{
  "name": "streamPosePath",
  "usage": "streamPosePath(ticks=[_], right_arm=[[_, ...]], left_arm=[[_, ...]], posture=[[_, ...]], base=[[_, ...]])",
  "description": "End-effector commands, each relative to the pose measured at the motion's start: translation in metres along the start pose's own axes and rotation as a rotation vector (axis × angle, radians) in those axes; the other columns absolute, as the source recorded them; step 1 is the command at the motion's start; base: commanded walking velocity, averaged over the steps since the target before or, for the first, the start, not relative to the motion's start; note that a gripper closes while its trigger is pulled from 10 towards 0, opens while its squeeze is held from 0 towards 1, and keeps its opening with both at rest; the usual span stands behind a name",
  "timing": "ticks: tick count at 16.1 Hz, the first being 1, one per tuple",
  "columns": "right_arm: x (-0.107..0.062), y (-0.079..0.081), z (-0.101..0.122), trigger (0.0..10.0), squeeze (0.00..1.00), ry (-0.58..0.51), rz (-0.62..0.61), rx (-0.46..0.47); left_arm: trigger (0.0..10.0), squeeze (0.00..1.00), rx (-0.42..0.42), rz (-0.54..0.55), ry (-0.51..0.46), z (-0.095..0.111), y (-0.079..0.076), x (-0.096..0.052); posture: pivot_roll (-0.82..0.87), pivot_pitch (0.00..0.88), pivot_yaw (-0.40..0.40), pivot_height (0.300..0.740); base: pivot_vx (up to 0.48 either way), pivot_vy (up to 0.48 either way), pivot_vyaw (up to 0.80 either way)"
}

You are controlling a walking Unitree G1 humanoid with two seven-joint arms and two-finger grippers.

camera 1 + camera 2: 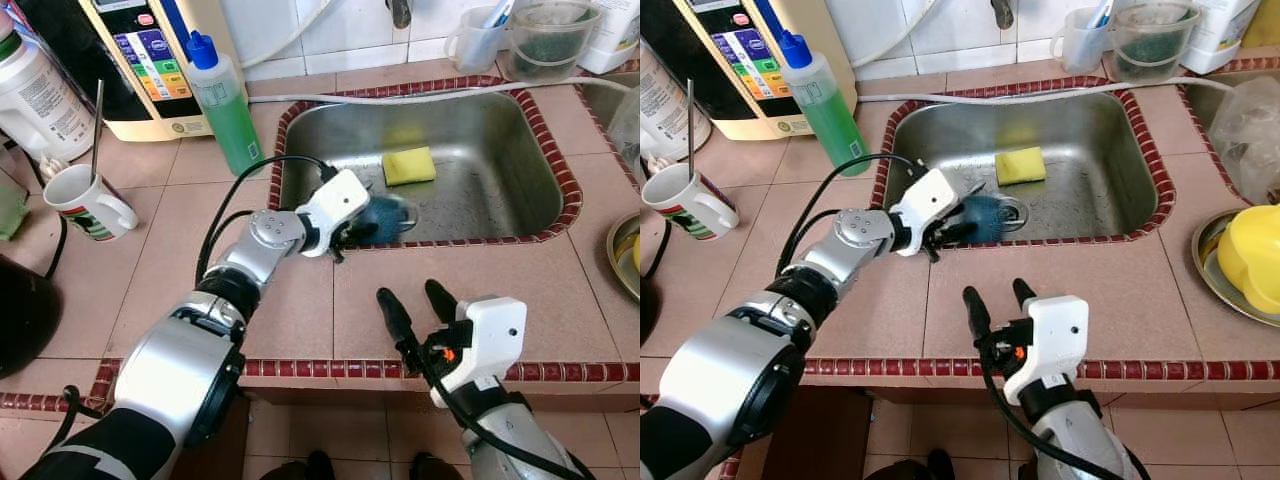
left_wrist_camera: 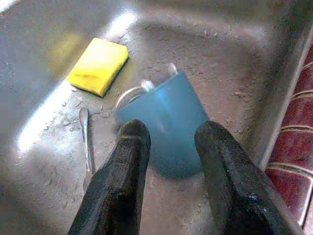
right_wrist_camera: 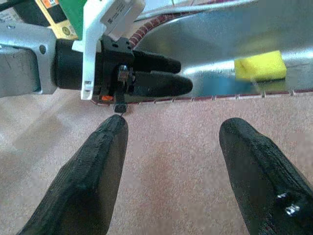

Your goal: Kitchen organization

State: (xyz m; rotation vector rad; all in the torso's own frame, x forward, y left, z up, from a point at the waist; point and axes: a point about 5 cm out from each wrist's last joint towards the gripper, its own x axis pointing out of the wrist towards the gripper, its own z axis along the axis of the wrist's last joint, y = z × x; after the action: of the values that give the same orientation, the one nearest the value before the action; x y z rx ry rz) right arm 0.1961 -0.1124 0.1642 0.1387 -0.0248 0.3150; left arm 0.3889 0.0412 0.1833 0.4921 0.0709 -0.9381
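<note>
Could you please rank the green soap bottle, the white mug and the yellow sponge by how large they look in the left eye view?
1. Green soap bottle, clearly largest.
2. White mug.
3. Yellow sponge, smallest, though it lies lower in the sink, farther from the camera.

A pinkish tiled counter (image 1: 150, 260) with a dark red mosaic border (image 1: 330, 368) meets a white tiled wall (image 1: 330, 25); light glares off the wet steel sink (image 1: 520, 150).

A sink (image 1: 520, 140) sits in the worktop (image 1: 480, 290), holding a sponge (image 1: 408, 165) and a cup (image 1: 392, 215); a bottle (image 1: 225, 105) and mug (image 1: 85, 203) stand to its left.
</note>
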Motion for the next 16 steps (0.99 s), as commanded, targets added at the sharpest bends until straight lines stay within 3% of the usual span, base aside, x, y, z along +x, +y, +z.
streamPosePath(ticks=[1, 6, 16], right_arm=[[0.001, -0.001, -0.001, 10.0, 0.00, -0.002, -0.003, -0.001], [0.016, -0.007, 0.002, 10.0, 0.00, -0.040, 0.001, -0.036], [0.041, -0.043, 0.013, 10.0, 0.00, -0.182, -0.152, -0.150]], left_arm=[[10.0, 1.00, 0.005, 0.016, 0.011, 0.001, 0.008, -0.005], [10.0, 1.00, -0.041, 0.066, -0.040, 0.005, 0.018, -0.010], [10.0, 1.00, -0.261, 0.206, -0.253, -0.003, 0.035, -0.032]], posture=[[-0.26, 0.199, 0.198, 0.740], [-0.26, 0.141, 0.193, 0.740], [-0.24, 0.029, 0.184, 0.740]], base=[[0.000, 0.000, 0.00], [0.000, 0.000, 0.00], [0.000, 0.000, 0.00]])
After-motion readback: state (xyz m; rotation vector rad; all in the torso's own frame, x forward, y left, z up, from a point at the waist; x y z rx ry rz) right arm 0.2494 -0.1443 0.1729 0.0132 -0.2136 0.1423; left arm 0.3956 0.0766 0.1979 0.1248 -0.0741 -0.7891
